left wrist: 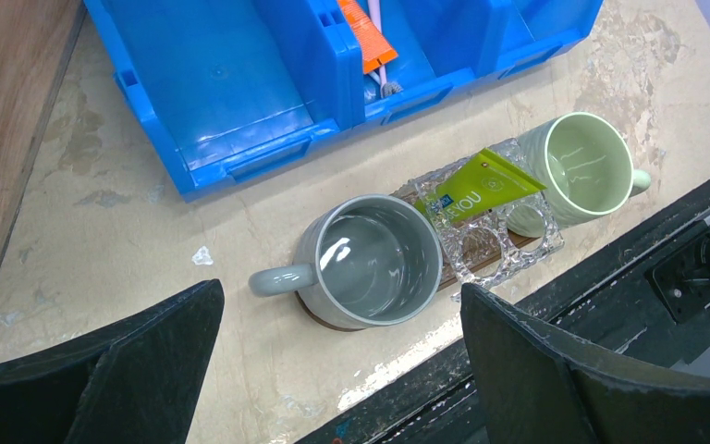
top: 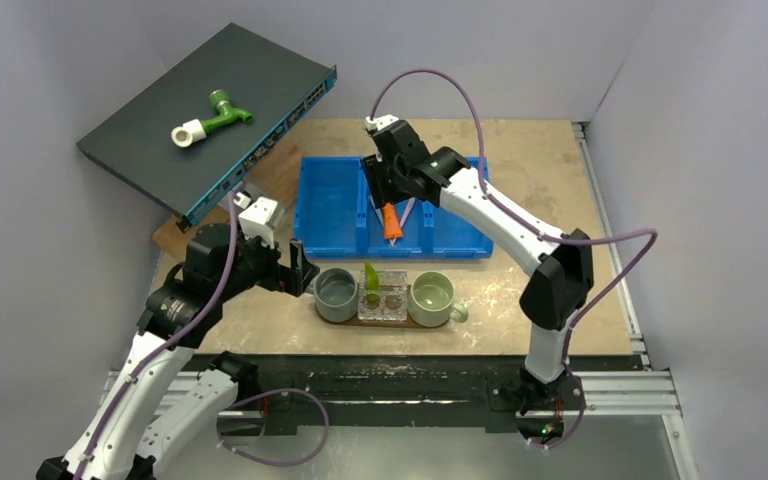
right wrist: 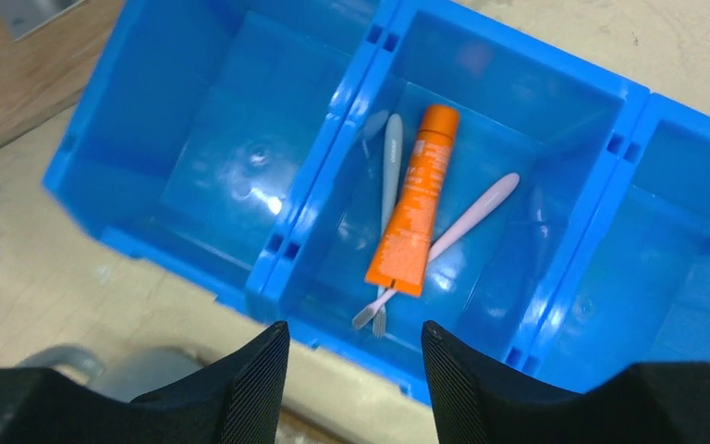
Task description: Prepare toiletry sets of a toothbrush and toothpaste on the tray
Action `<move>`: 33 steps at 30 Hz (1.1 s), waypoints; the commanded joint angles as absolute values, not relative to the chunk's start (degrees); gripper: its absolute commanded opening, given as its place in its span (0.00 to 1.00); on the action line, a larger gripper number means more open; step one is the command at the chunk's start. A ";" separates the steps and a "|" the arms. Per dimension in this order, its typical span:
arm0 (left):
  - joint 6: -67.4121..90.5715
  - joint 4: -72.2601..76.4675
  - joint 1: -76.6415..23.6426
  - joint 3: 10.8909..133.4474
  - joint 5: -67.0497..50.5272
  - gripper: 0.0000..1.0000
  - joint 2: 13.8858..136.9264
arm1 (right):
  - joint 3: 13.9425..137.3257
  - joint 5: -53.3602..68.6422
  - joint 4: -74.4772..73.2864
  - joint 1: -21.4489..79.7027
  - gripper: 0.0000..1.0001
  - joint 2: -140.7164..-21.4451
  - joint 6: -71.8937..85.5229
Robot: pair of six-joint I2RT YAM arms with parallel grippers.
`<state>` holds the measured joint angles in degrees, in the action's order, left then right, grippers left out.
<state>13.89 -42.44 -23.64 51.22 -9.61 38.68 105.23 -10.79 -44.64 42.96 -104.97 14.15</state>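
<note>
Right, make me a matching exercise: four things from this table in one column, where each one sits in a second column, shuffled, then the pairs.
Things
1. orange tube
2. lime-green tube
3. grey mug
4. green and white fitting

Places
A. on top of the dark flat box at the back left
B. standing tilted in the clear holder
C. lying in the middle compartment of the blue bin
D. on the tray, at its left end in the top view

Pairs: 1-C, 2-B, 3-D, 4-A
</note>
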 commanded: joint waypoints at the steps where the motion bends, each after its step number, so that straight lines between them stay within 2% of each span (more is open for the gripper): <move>1: 13.19 -39.53 -23.47 51.39 -9.45 1.00 38.52 | 107.77 -10.27 -40.53 40.91 0.58 -109.85 16.35; 16: 13.29 -39.29 -23.47 51.47 -9.61 1.00 39.07 | 115.01 -9.06 -36.65 35.95 0.58 -125.81 19.16; 33: 13.11 -39.42 -23.47 51.50 -9.40 1.00 39.46 | 115.14 -11.08 -35.09 35.29 0.54 -132.65 19.40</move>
